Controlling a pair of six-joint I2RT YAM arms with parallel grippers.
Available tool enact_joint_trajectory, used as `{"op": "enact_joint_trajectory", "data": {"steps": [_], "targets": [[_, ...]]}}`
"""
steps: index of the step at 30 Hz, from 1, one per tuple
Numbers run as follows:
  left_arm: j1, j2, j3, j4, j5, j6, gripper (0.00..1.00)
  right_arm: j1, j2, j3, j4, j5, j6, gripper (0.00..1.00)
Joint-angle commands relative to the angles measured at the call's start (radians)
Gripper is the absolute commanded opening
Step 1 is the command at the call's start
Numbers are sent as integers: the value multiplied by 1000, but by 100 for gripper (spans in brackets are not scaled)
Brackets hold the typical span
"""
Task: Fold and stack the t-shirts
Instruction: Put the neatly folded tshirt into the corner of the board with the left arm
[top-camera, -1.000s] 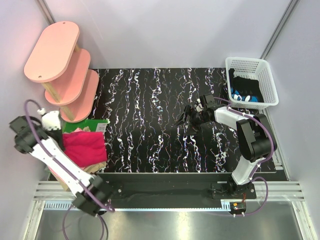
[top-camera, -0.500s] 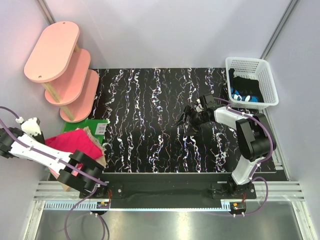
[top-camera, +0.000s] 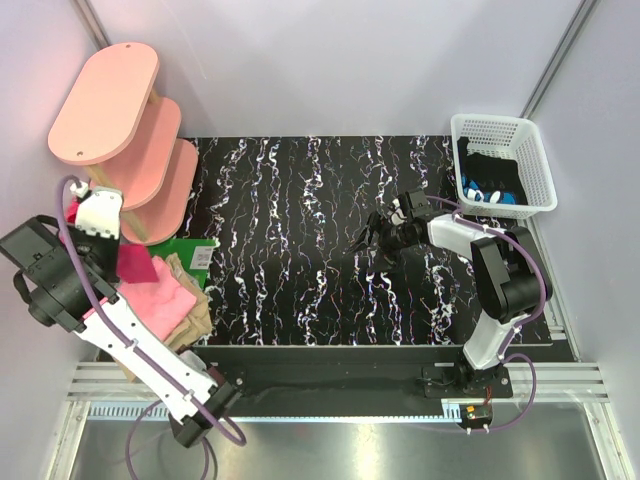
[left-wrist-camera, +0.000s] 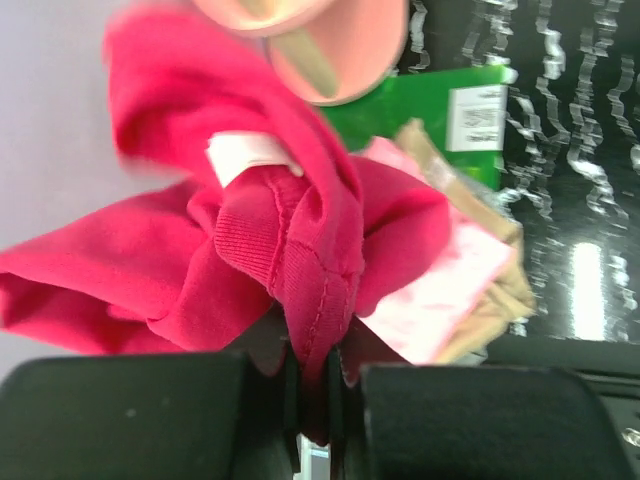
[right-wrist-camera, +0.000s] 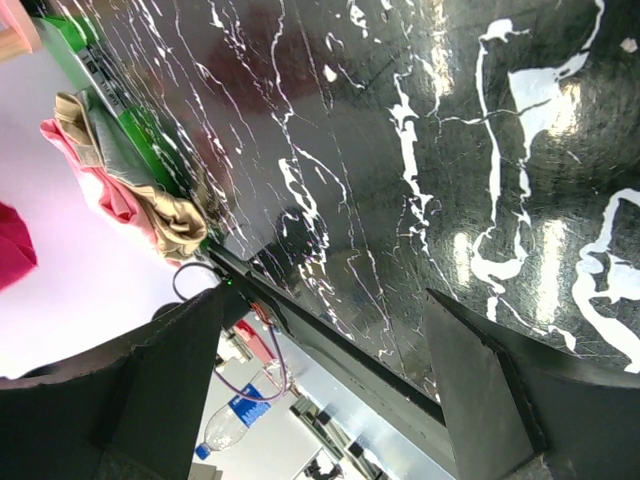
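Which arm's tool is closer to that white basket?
Right. The right tool hovers left of the white basket; the left tool is far across, gripping the crimson shirt.

I get bright, even light; glare streaks the table (left-wrist-camera: 585, 290) near its front edge; the crimson t-shirt (left-wrist-camera: 290, 250) top and the shelves (left-wrist-camera: 330, 50) blur.

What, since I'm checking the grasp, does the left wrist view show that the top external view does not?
Only left wrist: the left pincer shut on the crimson t-shirt at its ribbed collar, near a white label. Only top external: the white basket and the right pincer, open. Both: the crimson t-shirt, the light pink t-shirt, the tan t-shirt, the green packet and the pink shelves.
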Motion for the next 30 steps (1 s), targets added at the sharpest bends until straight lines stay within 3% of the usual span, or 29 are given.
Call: {"op": "enact_joint_trajectory", "data": {"steps": [1,6,9,23,30], "targets": [[-91,16,-34,-195,-7,-71,0,8,-31,-14,23,-17,-1,88],[-304,-1,53,-197,-98,-188,0,8,-26,-17,37,-20,5,88],[-364,-43,26,-195,-156,-209,0,7,-34,-23,41,-20,5,88],[-370,-215,-272,-195,-255,-198,0,10,5,-11,46,-28,2,88],[-375,-163,-181,-195,-158,-301,0,16,-5,-19,46,-28,3,88]]}}
